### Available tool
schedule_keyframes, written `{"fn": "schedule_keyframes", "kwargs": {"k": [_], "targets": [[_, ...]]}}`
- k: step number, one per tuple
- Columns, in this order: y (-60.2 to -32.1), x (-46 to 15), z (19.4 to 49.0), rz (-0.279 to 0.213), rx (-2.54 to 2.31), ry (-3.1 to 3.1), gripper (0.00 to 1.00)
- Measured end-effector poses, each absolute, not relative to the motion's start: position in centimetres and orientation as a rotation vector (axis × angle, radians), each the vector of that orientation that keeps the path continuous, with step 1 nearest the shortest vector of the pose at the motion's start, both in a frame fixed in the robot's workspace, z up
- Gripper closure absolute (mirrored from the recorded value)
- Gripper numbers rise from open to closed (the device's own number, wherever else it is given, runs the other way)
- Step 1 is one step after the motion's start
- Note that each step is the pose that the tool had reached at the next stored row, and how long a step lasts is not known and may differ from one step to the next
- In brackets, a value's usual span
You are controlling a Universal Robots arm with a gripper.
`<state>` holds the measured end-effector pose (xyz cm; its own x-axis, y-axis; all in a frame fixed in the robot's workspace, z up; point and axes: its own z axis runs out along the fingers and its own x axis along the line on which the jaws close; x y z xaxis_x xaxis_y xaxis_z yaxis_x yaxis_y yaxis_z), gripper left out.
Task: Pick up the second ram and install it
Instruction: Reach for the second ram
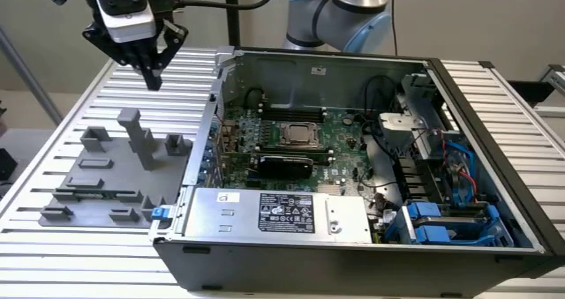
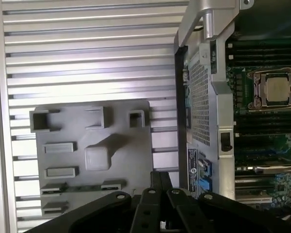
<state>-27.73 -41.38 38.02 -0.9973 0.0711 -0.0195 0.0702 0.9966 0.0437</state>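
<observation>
The second ram (image 1: pixel 92 194) is a thin green stick lying flat in the grey fixture plate (image 1: pixel 115 173) on the slatted table, at the exterior view's left of the open computer case (image 1: pixel 353 246). In the wrist view the ram (image 2: pixel 82 188) sits between two small grey holders on the plate (image 2: pixel 126 145). My gripper (image 1: pixel 153 81) hangs high above the far end of the plate, well clear of the ram. Its fingers (image 2: pixel 155 180) are pressed together, shut with nothing between them. The motherboard (image 1: pixel 340 130) with its long black slots (image 1: pixel 292 108) lies inside the case.
A tall grey post (image 1: pixel 137 137) and several low blocks stand up from the fixture plate. The case's metal side wall (image 1: pixel 212 114) rises between the plate and the motherboard. A power supply (image 1: pixel 274 210) and blue drive bays (image 1: pixel 441 223) fill the case's near side.
</observation>
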Motion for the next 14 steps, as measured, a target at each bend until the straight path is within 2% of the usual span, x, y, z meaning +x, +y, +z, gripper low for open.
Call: {"fn": "schedule_keyframes", "kwargs": {"k": [14], "targets": [[-41.8, -34.1, 37.0, 0.061, 0.11, 3.118, 1.0]]}}
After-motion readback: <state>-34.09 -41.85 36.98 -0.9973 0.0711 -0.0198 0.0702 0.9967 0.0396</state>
